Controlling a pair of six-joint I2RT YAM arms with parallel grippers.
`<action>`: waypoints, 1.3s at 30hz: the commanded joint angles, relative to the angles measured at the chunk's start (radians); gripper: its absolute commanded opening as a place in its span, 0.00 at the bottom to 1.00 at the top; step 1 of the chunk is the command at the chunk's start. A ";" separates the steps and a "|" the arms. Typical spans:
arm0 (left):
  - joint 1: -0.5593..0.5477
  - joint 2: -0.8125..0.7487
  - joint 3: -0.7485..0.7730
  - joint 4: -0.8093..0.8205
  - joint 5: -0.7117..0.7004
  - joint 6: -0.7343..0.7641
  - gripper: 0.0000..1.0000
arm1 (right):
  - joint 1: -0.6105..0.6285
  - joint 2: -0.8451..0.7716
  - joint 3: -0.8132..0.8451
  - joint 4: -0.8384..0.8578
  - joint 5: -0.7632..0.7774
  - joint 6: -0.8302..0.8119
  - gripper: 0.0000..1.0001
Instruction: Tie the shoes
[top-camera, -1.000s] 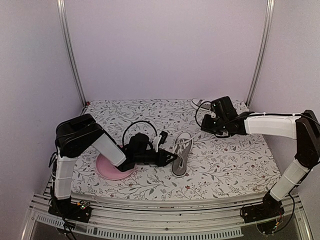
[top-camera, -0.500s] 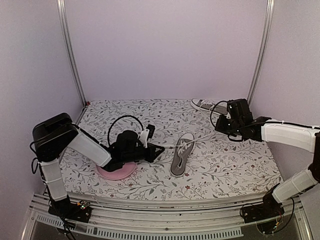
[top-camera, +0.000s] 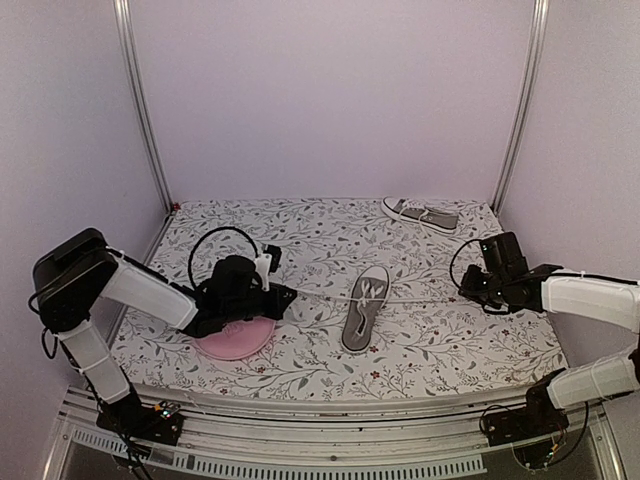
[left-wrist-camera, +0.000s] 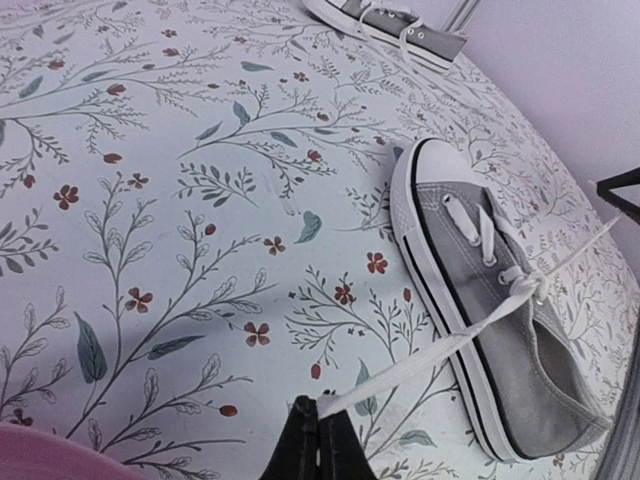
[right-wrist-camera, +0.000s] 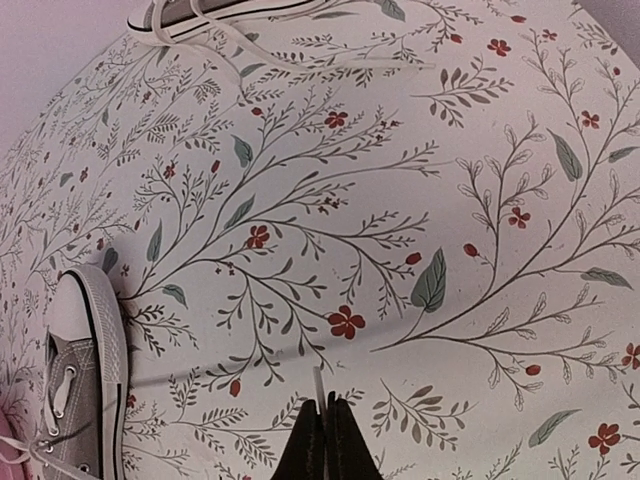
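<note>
One grey shoe (top-camera: 365, 308) lies in the middle of the flowered mat, toe toward the back. Its white laces run out taut to both sides. My left gripper (top-camera: 287, 293) is shut on the left lace (left-wrist-camera: 420, 365), pinched at my fingertips (left-wrist-camera: 318, 415), with the shoe (left-wrist-camera: 490, 330) to the right. My right gripper (top-camera: 468, 287) is shut on the right lace end (right-wrist-camera: 318, 385), a short white tip poking out above the shut jaws. That shoe (right-wrist-camera: 85, 385) shows at the lower left of the right wrist view. The other shoe (top-camera: 420, 213) lies at the back right, laces loose.
A round pink plate (top-camera: 232, 342) lies under my left arm at the mat's front left. The walls and metal posts (top-camera: 140, 100) close in the back corners. The second shoe (left-wrist-camera: 395, 22) also shows at the top of the left wrist view.
The left gripper has shut on the lace and drawn back to the left. The right arm has swung right and nearer. Both laces are now pulled straight.
</note>
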 joint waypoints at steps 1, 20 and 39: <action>0.025 -0.075 -0.010 -0.108 -0.075 0.035 0.00 | -0.007 -0.031 -0.046 -0.038 0.031 0.025 0.02; 0.082 -0.085 -0.065 -0.172 -0.019 0.065 0.00 | -0.021 -0.006 -0.127 -0.069 0.055 0.096 0.02; 0.059 -0.046 0.027 -0.143 0.277 0.246 0.65 | -0.032 -0.166 -0.133 -0.050 -0.001 0.057 0.63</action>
